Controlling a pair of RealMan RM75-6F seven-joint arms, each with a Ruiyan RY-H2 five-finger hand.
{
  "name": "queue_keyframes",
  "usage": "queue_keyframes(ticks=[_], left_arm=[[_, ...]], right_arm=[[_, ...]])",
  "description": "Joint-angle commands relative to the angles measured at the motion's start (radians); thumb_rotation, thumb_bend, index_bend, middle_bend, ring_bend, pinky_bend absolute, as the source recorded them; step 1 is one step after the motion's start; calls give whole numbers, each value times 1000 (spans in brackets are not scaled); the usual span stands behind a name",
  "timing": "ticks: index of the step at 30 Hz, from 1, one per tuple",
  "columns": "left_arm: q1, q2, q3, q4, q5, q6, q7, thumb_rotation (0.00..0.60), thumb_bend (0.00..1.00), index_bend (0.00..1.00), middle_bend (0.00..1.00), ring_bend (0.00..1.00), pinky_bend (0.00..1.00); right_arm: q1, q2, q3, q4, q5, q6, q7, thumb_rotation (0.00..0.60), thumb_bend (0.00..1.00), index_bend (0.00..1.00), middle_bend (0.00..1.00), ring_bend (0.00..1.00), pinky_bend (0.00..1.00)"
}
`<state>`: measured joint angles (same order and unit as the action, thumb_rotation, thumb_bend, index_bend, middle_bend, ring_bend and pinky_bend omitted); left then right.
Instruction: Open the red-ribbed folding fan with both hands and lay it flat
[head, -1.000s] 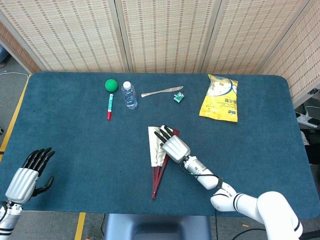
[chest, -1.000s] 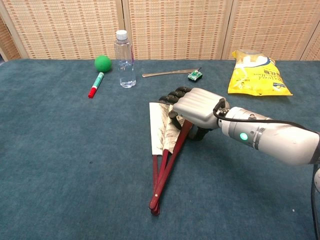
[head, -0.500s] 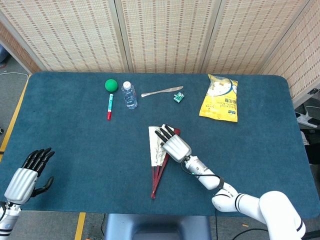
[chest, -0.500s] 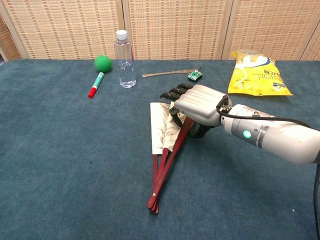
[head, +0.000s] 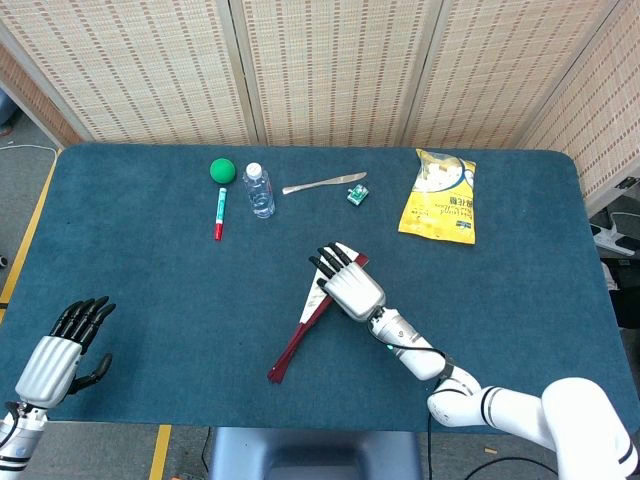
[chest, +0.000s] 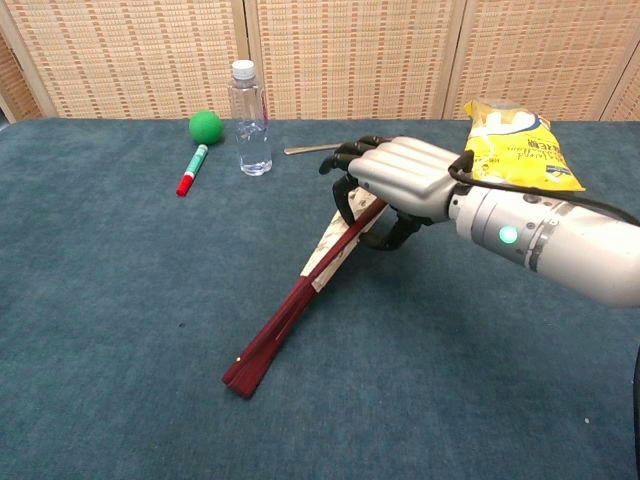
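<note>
Seen from above and from chest height: a blue-carpeted table (head: 120, 260) with a red-ribbed folding fan (head: 312, 314) near its middle. Lay almost closed, the dark red ribs bunched into a narrow wedge, a thin strip of pale paper showing along one edge. Pointed its pivot end toward the front-left of the table, in open cloth; ran its wide end up under the right hand (head: 346, 284). Right hand clamped over that wide end, palm down, dark fingers (chest: 345, 158) curled over the top. Appeared to lift the wide end slightly off the cloth in the chest view, though hard to confirm from the overhead angle.

Left hand (head: 57, 350) hovered well apart at the front-left corner, fingers spread, holding nothing, out of frame in the chest view.

Along the far side, all well clear of the fan: a green ball (head: 222, 170), a red-and-green marker (head: 219, 212), a clear bottle (head: 259, 190), a metal knife (head: 320, 184), a small green clip (head: 357, 194), a yellow snack bag (head: 440, 196).

Best way through the step, judged from this: bring the left hand across to pin the outer rib near the pivot, then sweep the right hand's end sideways in an arc, low to the cloth, pressing lightly so the paper spreads without tearing
</note>
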<state>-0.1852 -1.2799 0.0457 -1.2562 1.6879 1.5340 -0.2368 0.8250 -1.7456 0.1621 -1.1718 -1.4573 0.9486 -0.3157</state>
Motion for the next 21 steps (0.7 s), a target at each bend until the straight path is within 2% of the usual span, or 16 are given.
queue_keyframes(ticks=[1,8,14,18,21], left_arm=[[-5,-2,0,-7,1,-7,5,600,428,0,0,0,71],[-12,-13,-5,-15,-3,-16,23,600,428,0,0,0,71],[-22,-21,-3,-20,-2,-35,22,600,428,0,0,0,71],[-66,-23,8,-35,5,-112,-32,600,428,0,0,0,72],[-91,11,26,-14,30,-131,-149,600,428,0,0,0,75]], right_arm=[[-4,42,15,-63,18,7,3,600,339,777,104,0,0],[-6,70,7,-106,40,-3,-31,600,339,778,104,0,0],[-4,67,13,-116,41,14,-13,600,339,777,103,0,0],[-1,84,28,-161,29,38,12,600,340,777,104,0,0],[3,108,46,-214,21,59,24,600,339,777,104,0,0]])
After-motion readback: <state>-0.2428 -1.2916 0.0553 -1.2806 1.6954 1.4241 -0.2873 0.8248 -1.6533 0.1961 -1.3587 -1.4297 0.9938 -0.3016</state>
